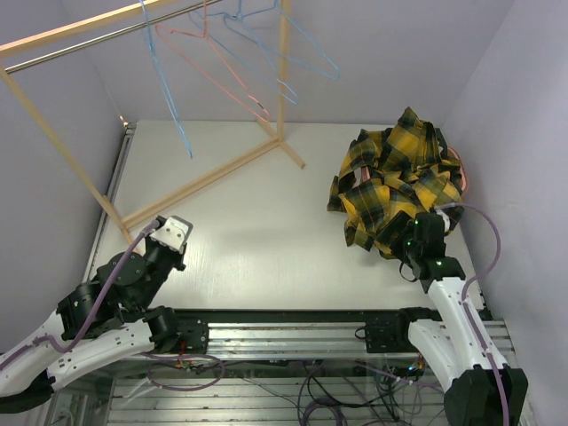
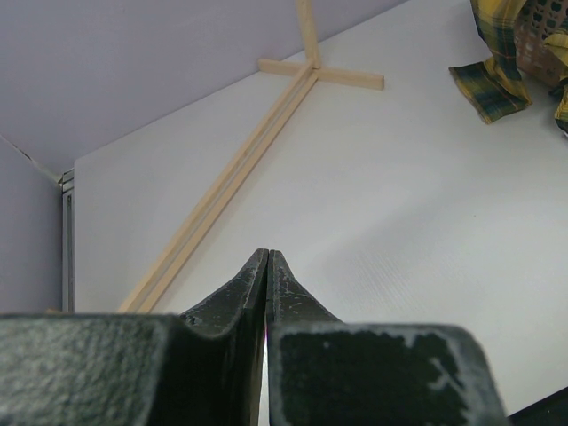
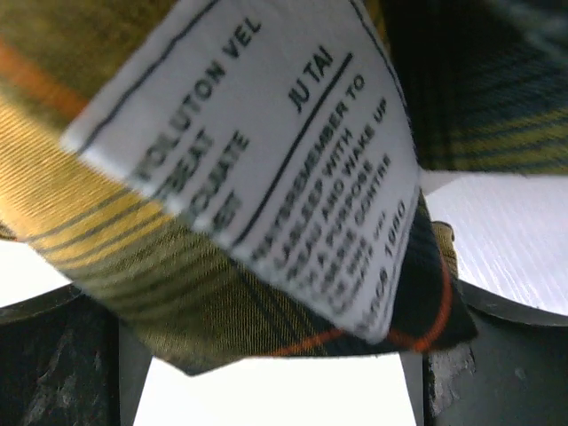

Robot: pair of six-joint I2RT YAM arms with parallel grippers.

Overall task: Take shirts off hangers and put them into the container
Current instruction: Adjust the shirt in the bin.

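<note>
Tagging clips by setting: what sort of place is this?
Probably a lab test cell: plain walls boxing a white table, a wooden rack with wire hangers, two arms bolted to a metal rail.

Looking like robotics lab test cell, not home. White table (image 1: 266, 240) sitting boxed in by plain lavender walls (image 1: 399, 53) at left, far and right. Left arm (image 1: 124, 275) and right arm (image 1: 461, 311) standing bolted at near edge on bare aluminium rail (image 1: 284, 333). Loose cables (image 1: 328, 399) trailing below rail. Bare wooden rack (image 1: 204, 178) standing on tabletop at far left, wire hangers (image 1: 213, 74) hanging from it.
</note>
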